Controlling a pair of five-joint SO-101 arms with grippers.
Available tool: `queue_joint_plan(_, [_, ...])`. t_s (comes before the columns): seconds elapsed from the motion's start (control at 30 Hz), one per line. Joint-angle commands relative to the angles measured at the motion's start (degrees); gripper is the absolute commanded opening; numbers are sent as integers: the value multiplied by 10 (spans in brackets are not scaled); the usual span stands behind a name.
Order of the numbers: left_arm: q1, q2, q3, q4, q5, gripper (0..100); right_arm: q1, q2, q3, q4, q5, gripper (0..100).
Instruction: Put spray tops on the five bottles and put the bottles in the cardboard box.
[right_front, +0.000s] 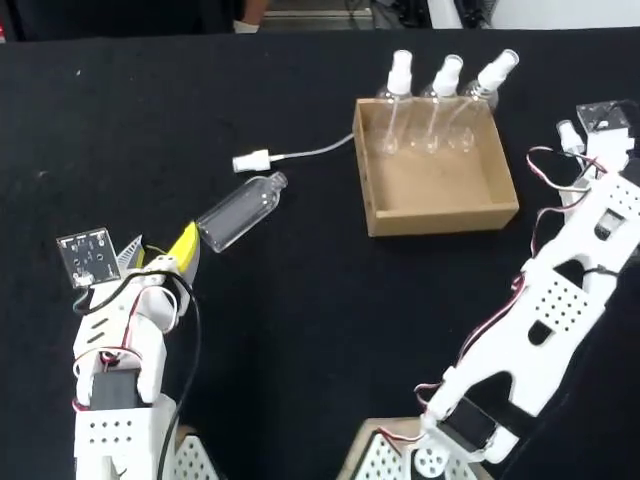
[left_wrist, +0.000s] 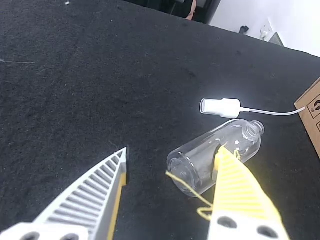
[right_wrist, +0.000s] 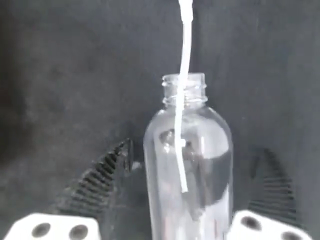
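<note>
A clear open bottle (right_front: 240, 212) lies on its side on the black table (right_front: 300, 330), neck towards a loose white spray top (right_front: 252, 160) whose thin tube trails to the cardboard box (right_front: 440, 210). My left gripper (right_front: 160, 248) is open just behind the bottle's base; in the left wrist view its yellow finger (left_wrist: 235, 185) overlaps the bottle (left_wrist: 215, 160), and the spray top (left_wrist: 220, 106) lies beyond. Three capped bottles (right_front: 440, 90) lean inside the box's far wall. My right gripper (right_wrist: 195, 160) is open around another clear bottle (right_wrist: 187, 165), with a spray tube (right_wrist: 182, 100) reaching down at its neck.
The right arm (right_front: 560, 300) stretches along the table's right side, with a small white spray top (right_front: 568, 133) at its gripper. The box's near half is bare cardboard. Black table lies open between the two arms.
</note>
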Motion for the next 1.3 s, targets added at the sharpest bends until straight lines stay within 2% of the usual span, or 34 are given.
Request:
queue_joint_plan(0.0, [-2,-1,13,4,-4,270,-14,22,-120,38,2,59])
queue_joint_plan(0.03, [-2,-1,13,4,-4,270,-11,30,-143,43,2,2])
queue_joint_plan(0.1, [-2,-1,13,4,-4,270,-5,48,-190,60,1,41])
queue_joint_plan(0.17, [-1,-1,13,4,-4,270,5,61,-228,71,1,6])
queue_joint_plan(0.67, [-1,-1,13,4,-4,270,86,-11,-220,182,-25,11])
queue_joint_plan(1.0, [-1,-1,13,4,-4,270,126,-14,-218,185,-25,11])
queue_joint_plan(1.27, [-1,-1,13,4,-4,270,102,-12,-217,150,-30,11])
